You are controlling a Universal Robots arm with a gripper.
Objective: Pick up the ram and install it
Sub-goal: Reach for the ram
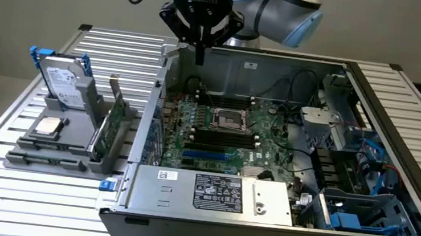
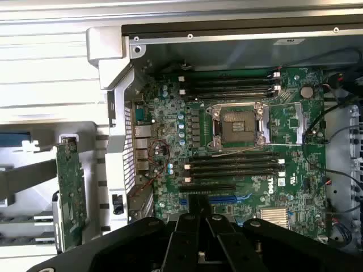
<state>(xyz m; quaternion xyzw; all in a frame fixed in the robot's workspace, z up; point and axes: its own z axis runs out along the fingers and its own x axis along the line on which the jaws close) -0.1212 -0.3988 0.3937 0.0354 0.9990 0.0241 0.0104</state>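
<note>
My gripper (image 1: pixel 199 58) hangs above the back left corner of the open computer case (image 1: pixel 391 139), fingers shut together with nothing seen between them. In the wrist view the gripper (image 2: pixel 198 201) points down over the motherboard (image 2: pixel 238 136), whose black memory slots (image 2: pixel 232 165) beside the processor socket (image 2: pixel 237 124) look empty. Outside the case, a green circuit board (image 1: pixel 110 129) stands on edge in a grey stand (image 1: pixel 47 158); the same green board (image 2: pixel 71 195) shows in the wrist view. I cannot tell the ram apart from the broader card there.
A silver-topped hard drive with blue rails (image 1: pixel 62 85) stands at the back of the stand, with a processor (image 1: pixel 48 128) lying in front. The power supply (image 1: pixel 219 194) fills the case's near end. Cables and a drive cage (image 1: pixel 359 165) crowd the exterior view's right side.
</note>
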